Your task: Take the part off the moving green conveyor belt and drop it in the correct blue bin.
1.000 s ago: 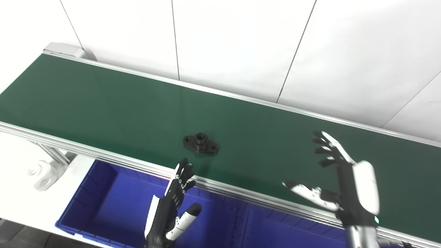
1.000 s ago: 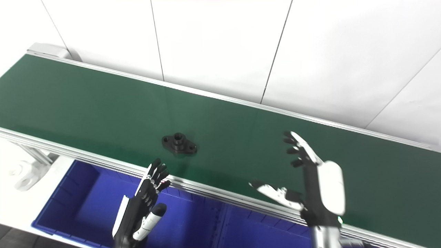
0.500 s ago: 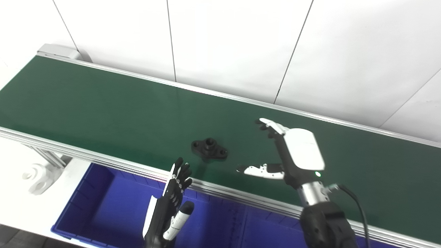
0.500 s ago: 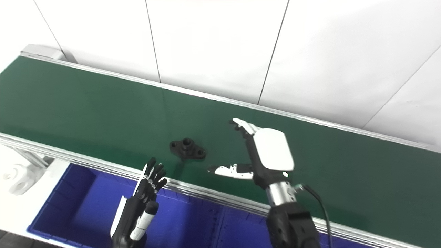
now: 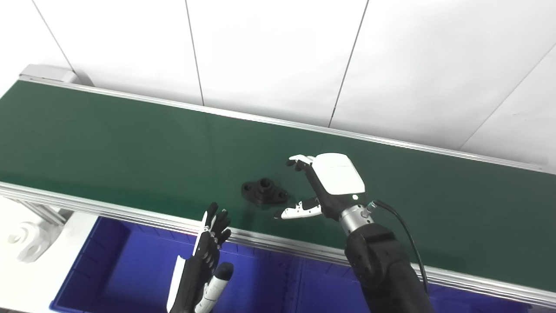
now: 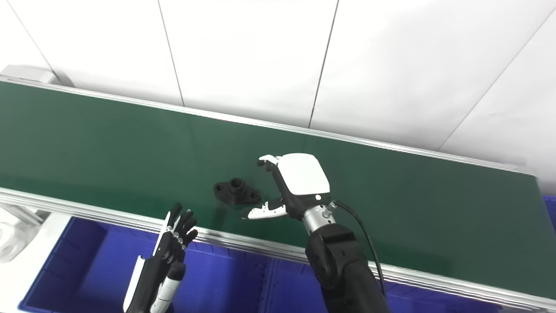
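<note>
A black flanged part (image 5: 264,191) with a raised centre boss and two ear holes lies flat on the green conveyor belt (image 5: 108,143). My right hand (image 5: 323,184) hovers over the belt just right of the part, open, its thumb (image 5: 297,211) reaching toward the part's near side and its fingers (image 5: 297,161) curled beyond it, not touching. My left hand (image 5: 204,261) is open, fingers up, above the blue bin (image 5: 121,269) in front of the belt's near rail.
A second blue bin compartment (image 5: 317,291) lies to the right of the first, below the aluminium rail (image 5: 108,208). A white wall backs the belt. White bracket hardware (image 5: 24,237) sits at the lower left.
My right hand has swung left across the belt and lowered beside the part. The part has drifted slightly right along the belt. The camera view has shifted. My left hand stays over the bin.
</note>
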### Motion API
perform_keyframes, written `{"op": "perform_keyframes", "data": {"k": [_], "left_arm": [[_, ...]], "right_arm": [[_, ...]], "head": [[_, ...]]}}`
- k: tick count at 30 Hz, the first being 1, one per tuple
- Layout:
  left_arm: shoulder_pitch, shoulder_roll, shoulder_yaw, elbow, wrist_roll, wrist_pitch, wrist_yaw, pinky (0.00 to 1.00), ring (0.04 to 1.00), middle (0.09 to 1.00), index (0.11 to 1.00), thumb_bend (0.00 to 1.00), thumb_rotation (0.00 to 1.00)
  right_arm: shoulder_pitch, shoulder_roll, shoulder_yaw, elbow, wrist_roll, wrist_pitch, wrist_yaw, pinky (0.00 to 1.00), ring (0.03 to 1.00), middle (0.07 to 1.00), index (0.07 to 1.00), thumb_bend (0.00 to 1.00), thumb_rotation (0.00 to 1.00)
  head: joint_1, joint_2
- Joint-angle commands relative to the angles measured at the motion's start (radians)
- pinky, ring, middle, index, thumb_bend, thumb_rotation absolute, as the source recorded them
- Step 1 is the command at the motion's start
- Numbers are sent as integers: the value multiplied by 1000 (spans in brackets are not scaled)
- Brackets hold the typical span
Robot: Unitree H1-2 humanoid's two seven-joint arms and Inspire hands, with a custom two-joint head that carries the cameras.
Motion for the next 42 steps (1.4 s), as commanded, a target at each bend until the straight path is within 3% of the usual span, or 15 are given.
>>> {"op": "perform_keyframes", "data": {"k": [1, 11, 14, 15, 17, 18, 23, 24, 26, 34, 42], "left_arm": [[7, -9, -16, -37, -4, 7, -11, 938, 957, 972, 1000, 681, 873], [13, -13, -20, -49, -2, 21, -10, 939, 952, 969, 1000, 694, 881], [16, -15, -22, -53, -5, 29, -11, 939, 953, 970, 1000, 696, 878], [17, -14, -23, -54, -6, 31, -12, 946, 957, 974, 1000, 708, 884], [18, -17, -26, -60, -4, 40, -13, 947, 958, 975, 1000, 705, 887], [18, -18, -27, -61, -3, 42, -12, 946, 958, 974, 1000, 704, 887], [22, -23, -30, -72, 3, 56, -7, 940, 953, 970, 998, 703, 884], [24, -24, -31, -75, 4, 60, -7, 938, 952, 971, 998, 708, 884], [26, -24, -32, -80, 3, 62, -7, 936, 954, 971, 998, 703, 886], [27, -22, -29, -89, -3, 75, -7, 923, 944, 966, 1000, 682, 891], [25, -20, -22, -94, -18, 90, -7, 922, 943, 965, 1000, 703, 896]], "right_arm": [[-47, 6, 9, -8, -11, 24, 0, 491, 620, 708, 741, 868, 525], [-82, -9, 36, 33, -11, 35, 10, 496, 614, 707, 743, 849, 495], [-85, -16, 39, 51, 4, 27, -7, 449, 554, 652, 726, 819, 496], [-84, -16, 40, 59, 9, 24, -16, 367, 458, 548, 687, 733, 523], [-79, -20, 43, 81, 22, 16, -31, 273, 345, 435, 657, 651, 501], [-78, -21, 47, 95, 23, 15, -39, 265, 336, 427, 655, 646, 498], [-75, -39, 84, 169, 2, 18, -78, 192, 258, 366, 591, 575, 398], [-74, -43, 92, 186, -6, 22, -86, 162, 222, 323, 529, 533, 254], [-71, -51, 107, 218, -22, 39, -89, 122, 178, 267, 489, 509, 163], [-55, -89, 126, 229, -22, 70, -79, 128, 189, 288, 480, 502, 150], [-58, -90, 126, 204, 11, 81, -78, 121, 178, 266, 479, 501, 151]], "head": [[0, 1], [1, 12], [3, 14], [3, 14], [9, 19], [9, 19], [8, 29], [8, 30], [7, 31], [2, 37], [-8, 40]]}}
